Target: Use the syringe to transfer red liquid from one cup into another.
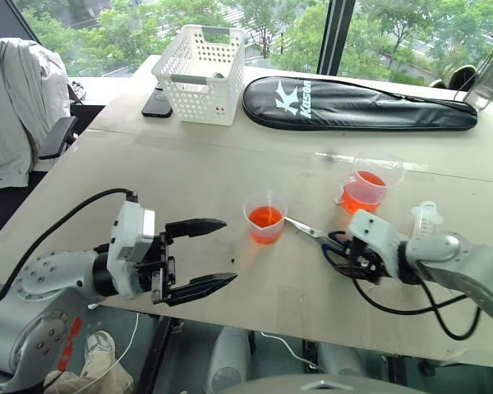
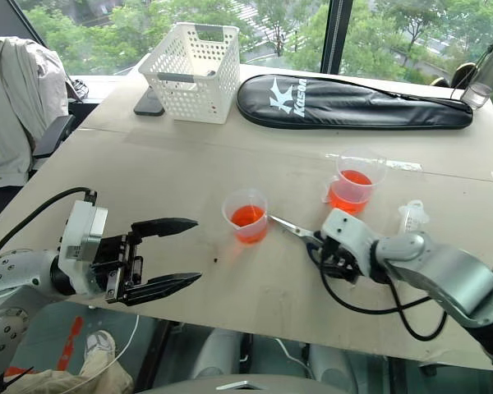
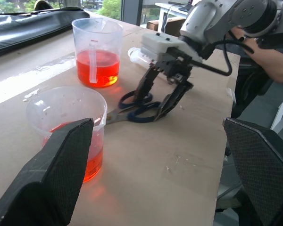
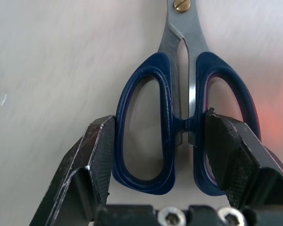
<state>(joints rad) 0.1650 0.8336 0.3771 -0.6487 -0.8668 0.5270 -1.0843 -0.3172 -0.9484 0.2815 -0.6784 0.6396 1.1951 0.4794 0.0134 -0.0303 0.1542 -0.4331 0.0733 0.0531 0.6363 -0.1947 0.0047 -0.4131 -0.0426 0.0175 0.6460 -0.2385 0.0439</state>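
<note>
1. I judge the transfer not yet begun: the syringe [image 1: 425, 218] lies on the desk [image 1: 230, 164] just beside my right arm, on the far side of it, near the big cup [image 1: 370, 182], and neither of my jaws touches it.
2. My right jaws [image 4: 155, 155] point down at a pair of blue-handled scissors [image 3: 137, 106] lying on the desk between the two cups. They are clenched on the handles: one black finger is outside the left loop, the other inside the right loop. So that hand is busy with something that is not the syringe.
3. My left jaws [image 1: 199, 256] are released, spread wide and holding nothing, hovering above the near desk edge, close to the small cup [image 1: 265, 217].
4. Still to do, as I see it: deal with the scissors, take the syringe, draw from one cup and empty it into the other.
5. The big cup, with the handle, holds red liquid [image 1: 363, 190] to about half of its height.
6. The small cup holds red liquid too, a shallower layer; the scissor tips lie right at its base.
7. A white basket [image 1: 201, 72] stands at the far side; what it holds I cannot tell.
</note>
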